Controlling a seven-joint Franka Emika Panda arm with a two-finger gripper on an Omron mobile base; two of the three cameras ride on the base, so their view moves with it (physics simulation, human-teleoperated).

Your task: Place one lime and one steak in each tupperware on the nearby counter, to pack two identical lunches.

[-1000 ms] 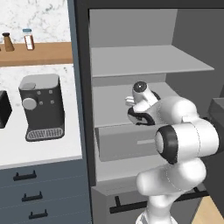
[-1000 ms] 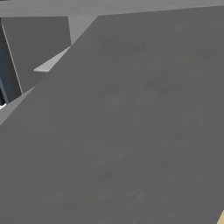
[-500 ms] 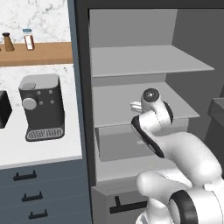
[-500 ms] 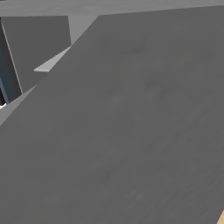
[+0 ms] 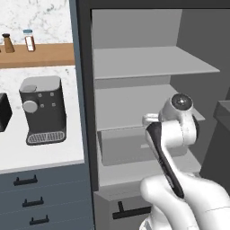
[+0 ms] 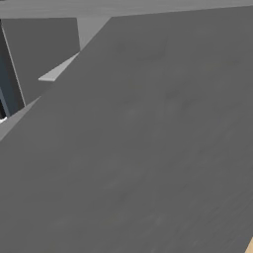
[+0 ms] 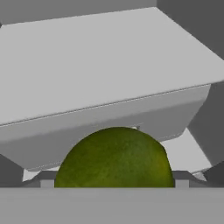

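A yellow-green lime (image 7: pixel 114 157) sits large at the bottom of the hand view, with my gripper (image 7: pixel 113 183) shut on it and a grey finger edge showing at each side. Beyond it lie a bare grey fridge shelf (image 7: pixel 100 61) and the front of a grey drawer. In the left base view my white arm (image 5: pixel 173 134) reaches into the open fridge at the middle shelf, and the fingers show there, left of the wrist. The white counter (image 5: pixel 40 155) lies to the left. The steaks, the tupperware and the other lime are out of view.
A dark coffee machine (image 5: pixel 42 110) stands on the counter, above drawers with black bar handles (image 5: pixel 24 181). A wooden wall shelf (image 5: pixel 38 55) carries two small bottles. The fridge's right wall (image 5: pixel 85 112) stands beside my arm. A flat grey panel (image 6: pixel 148 148) spans the right base view.
My arm has swung right and drawn back towards the camera, with the wrist now slightly lower. The base has not moved.
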